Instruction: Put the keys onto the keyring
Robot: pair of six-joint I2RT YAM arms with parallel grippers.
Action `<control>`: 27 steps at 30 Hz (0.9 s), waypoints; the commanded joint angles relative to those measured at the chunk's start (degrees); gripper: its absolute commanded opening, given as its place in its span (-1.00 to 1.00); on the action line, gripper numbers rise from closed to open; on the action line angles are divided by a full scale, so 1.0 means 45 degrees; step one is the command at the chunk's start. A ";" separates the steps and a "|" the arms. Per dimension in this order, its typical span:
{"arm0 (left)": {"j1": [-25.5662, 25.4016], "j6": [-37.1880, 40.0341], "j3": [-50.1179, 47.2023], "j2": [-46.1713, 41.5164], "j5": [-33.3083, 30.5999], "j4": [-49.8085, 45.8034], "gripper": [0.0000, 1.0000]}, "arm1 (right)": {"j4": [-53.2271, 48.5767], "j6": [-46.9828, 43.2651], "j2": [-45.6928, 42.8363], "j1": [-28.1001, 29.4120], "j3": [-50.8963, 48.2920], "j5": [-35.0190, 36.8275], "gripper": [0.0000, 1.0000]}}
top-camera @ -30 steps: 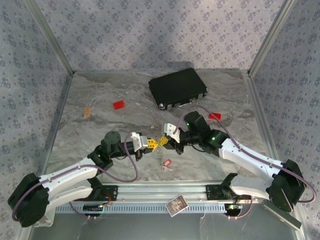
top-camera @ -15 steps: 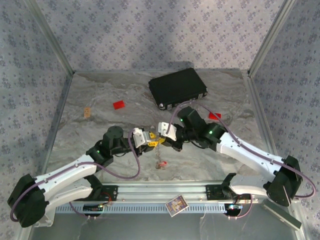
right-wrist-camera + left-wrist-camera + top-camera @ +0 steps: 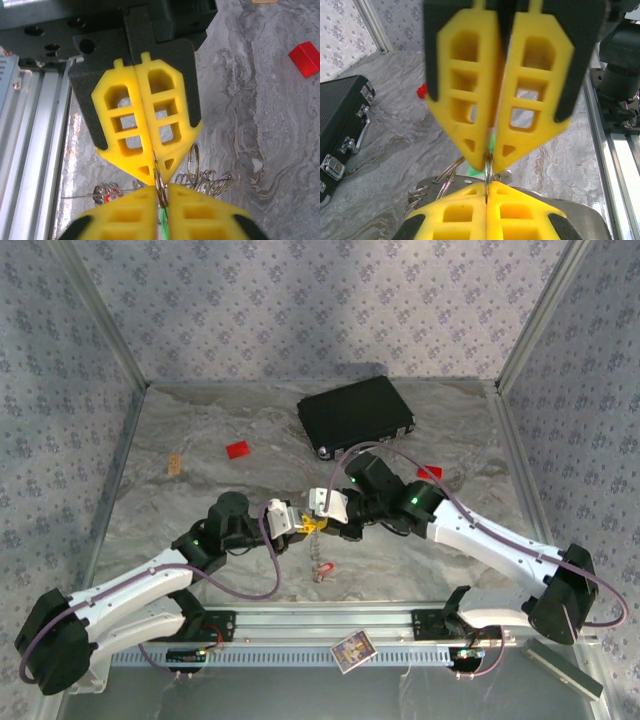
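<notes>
Left side: the left end effector (image 3: 486, 189) has its yellow fingers pressed tight together, and the thin wire of the keyring (image 3: 488, 172) is nipped right at the tips.
Right side: the right end effector (image 3: 488, 161) meets it tip to tip. Its fingers are drawn close with only a sliver of gap, pinching the green key (image 3: 162, 220), and the ring wire runs in between its tips too.
Meeting point: from above, both arms reach inward and the two end effectors sit nose to nose over the counter (image 3: 180, 510), around its middle and a little toward the near edge.
Keyring position: it's held up off the counter between the two sets of tips. In the right wrist view, more loops and coiled wire fan out just beside the grip.
Green key detail: only a slim strip of green shows between the right fingers, and I cannot tell whether it is threaded onto the ring.
Red key: the red key (image 3: 320, 576) dangles at the bottom of the chain (image 3: 322, 555), just under the grip. I cannot tell whether it touches the counter.
Black case: the black case (image 3: 356, 416) lies closed at the far side, well apart from the action.
Blocks: a red block (image 3: 238, 449) lies far left of the grip and a second red block (image 3: 429, 472) lies just beyond the right arm, both flat on the counter.
</notes>
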 commanded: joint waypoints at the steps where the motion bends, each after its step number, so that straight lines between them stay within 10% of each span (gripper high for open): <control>1: -0.0007 -0.0159 0.0091 -0.0343 0.0331 0.0845 -1.00 | 0.1262 0.0563 -0.1080 -0.0499 -0.0653 -0.1078 -0.44; 15: -0.0003 -0.1206 -0.1088 -0.0470 0.0476 0.3295 -1.00 | 0.3830 0.2281 -0.1808 -0.1396 -0.3171 -0.2445 -0.31; 27: -0.0004 -0.1293 -0.1129 -0.0522 0.0635 0.3384 -1.00 | 0.3317 0.2032 -0.1310 -0.1383 -0.2789 -0.2524 -0.82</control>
